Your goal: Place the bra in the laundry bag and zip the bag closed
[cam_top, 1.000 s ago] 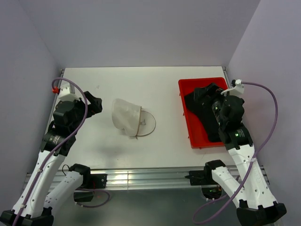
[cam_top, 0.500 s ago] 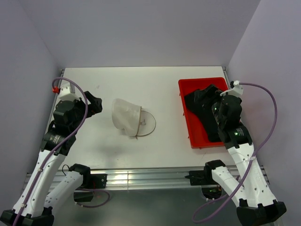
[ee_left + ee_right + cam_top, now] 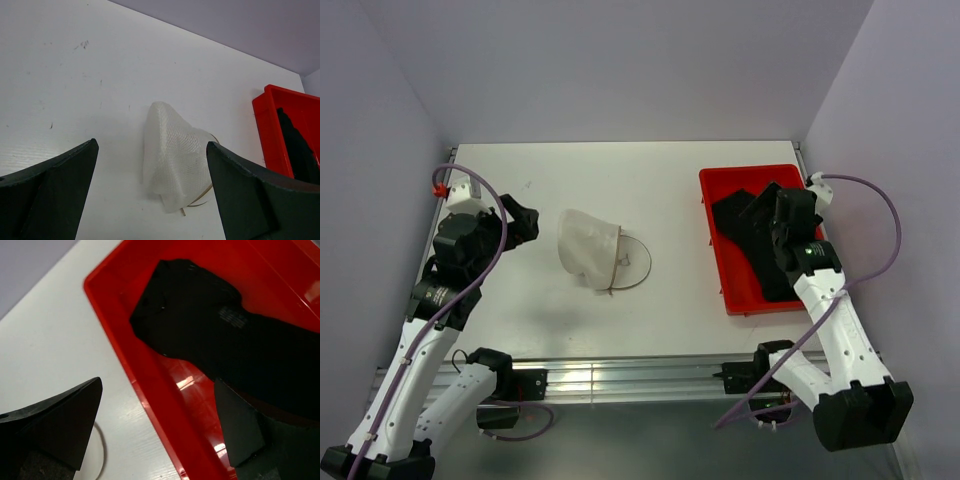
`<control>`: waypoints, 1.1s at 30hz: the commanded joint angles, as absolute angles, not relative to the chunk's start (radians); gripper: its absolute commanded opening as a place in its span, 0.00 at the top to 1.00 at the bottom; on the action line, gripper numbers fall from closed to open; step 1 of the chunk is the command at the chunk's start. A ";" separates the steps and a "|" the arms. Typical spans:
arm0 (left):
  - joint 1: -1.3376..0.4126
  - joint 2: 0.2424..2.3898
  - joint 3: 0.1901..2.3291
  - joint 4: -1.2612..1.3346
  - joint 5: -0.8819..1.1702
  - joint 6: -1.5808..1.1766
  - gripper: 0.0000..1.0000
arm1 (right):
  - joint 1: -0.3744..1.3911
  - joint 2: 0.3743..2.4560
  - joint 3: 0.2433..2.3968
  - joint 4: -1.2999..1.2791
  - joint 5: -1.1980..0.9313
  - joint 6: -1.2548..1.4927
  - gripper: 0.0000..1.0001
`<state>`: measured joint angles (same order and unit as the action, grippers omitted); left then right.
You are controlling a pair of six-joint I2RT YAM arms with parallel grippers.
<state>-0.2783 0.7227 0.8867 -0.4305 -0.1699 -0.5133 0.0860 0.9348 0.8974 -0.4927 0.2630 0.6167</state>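
Lying in the tray [image 3: 732, 287] at the table's [image 3: 670, 190] right, the bra [image 3: 758, 238] is below the right gripper [image 3: 150, 427], which is spread wide to take it. The bag [image 3: 585, 248] rests mid-table, mouth seemingly toward the tray. The left gripper [image 3: 150, 192], also wide, hovers near it, likely to hold it open.

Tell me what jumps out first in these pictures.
The red tray at the right, with the black bra lying inside it. Next, the white mesh laundry bag out in the open, left of the tray. The right gripper hovers open over the tray.
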 commanded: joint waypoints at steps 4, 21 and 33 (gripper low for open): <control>-0.273 0.710 0.894 -0.397 -0.100 -0.509 0.03 | -0.015 1.005 0.874 -0.502 0.321 0.681 0.00; -0.273 0.699 0.894 -0.380 -0.008 -0.526 0.05 | -0.371 1.048 0.661 -0.485 0.080 0.767 0.02; -0.270 0.718 0.881 -0.377 0.038 -0.526 0.06 | -0.374 1.062 0.637 -0.508 -0.109 0.934 0.01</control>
